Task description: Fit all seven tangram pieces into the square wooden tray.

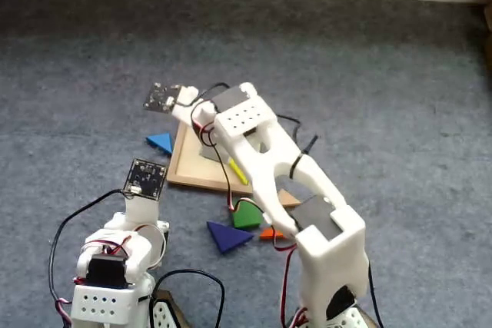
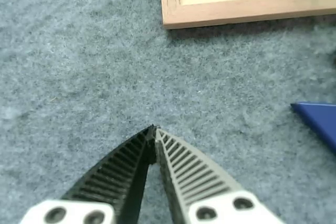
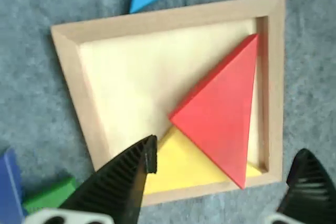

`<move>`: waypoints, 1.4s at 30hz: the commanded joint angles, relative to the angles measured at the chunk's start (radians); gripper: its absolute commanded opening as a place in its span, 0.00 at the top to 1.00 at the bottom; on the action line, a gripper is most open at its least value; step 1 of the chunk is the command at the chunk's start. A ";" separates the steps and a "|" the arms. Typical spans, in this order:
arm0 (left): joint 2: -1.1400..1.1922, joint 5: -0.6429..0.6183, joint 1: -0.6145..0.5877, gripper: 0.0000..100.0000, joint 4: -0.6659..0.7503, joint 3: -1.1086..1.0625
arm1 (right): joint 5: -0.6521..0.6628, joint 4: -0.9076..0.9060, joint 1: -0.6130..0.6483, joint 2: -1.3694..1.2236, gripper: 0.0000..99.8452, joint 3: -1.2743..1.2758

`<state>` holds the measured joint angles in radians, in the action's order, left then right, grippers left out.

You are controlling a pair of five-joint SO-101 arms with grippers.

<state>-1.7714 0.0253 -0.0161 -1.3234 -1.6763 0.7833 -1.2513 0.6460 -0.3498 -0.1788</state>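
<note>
The square wooden tray holds a red triangle against one side and a yellow triangle beside it, touching. My right gripper hangs open above these two pieces, holding nothing. In the high view the right arm stretches over the tray and hides most of it. My left gripper is shut and empty over bare carpet, short of the tray's corner. A dark blue triangle lies off to its side.
Loose on the carpet: a light blue triangle at the tray's left side, and a dark blue triangle, a green piece and an orange piece in front of it. Grey carpet spreads all around.
</note>
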 commanded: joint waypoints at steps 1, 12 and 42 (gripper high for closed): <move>-0.047 0.005 -0.010 1.00 -0.005 -0.019 | -0.052 -0.102 -0.002 0.143 0.81 -0.074; -0.047 0.005 -0.010 1.00 -0.005 -0.019 | -0.273 -0.001 -0.101 0.065 0.98 -0.045; -0.047 0.005 -0.010 1.00 -0.005 -0.019 | -0.285 0.176 -0.159 -0.182 0.98 -0.050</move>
<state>-1.7714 0.0253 -0.0161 -1.3234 -1.6763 0.5086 -1.0794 0.5125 -0.5416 -0.2064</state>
